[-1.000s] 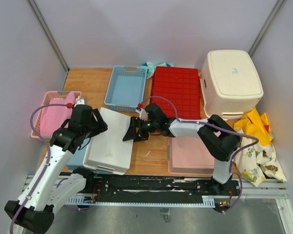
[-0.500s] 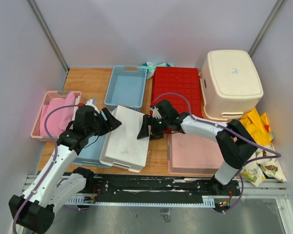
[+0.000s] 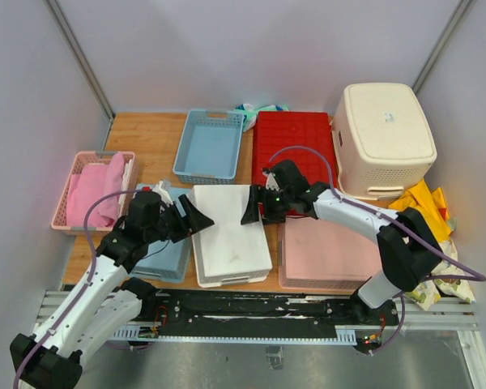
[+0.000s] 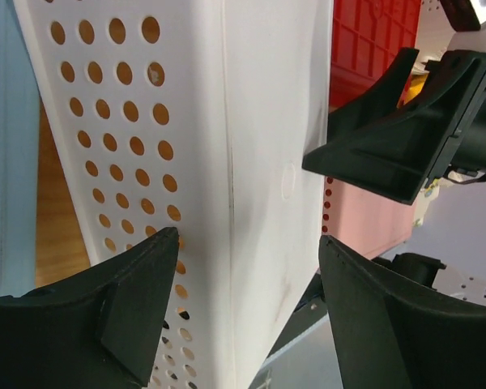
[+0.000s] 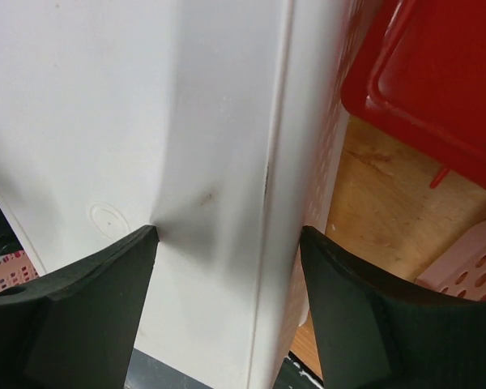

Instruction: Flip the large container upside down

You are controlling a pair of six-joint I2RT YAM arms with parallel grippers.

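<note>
Finishing the flip: the white bin [image 3: 231,231] looks bottom-up by the front edge.
My left gripper [image 3: 193,220] and right gripper [image 3: 253,208] straddle it, jaws apart; I'd only retreat.

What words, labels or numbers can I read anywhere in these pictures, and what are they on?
No text can be read in any view.
Small sticker on top of the cream basket: too small to read.
Round mark on the white container: a plain moulded circle, no letters visible.
</note>
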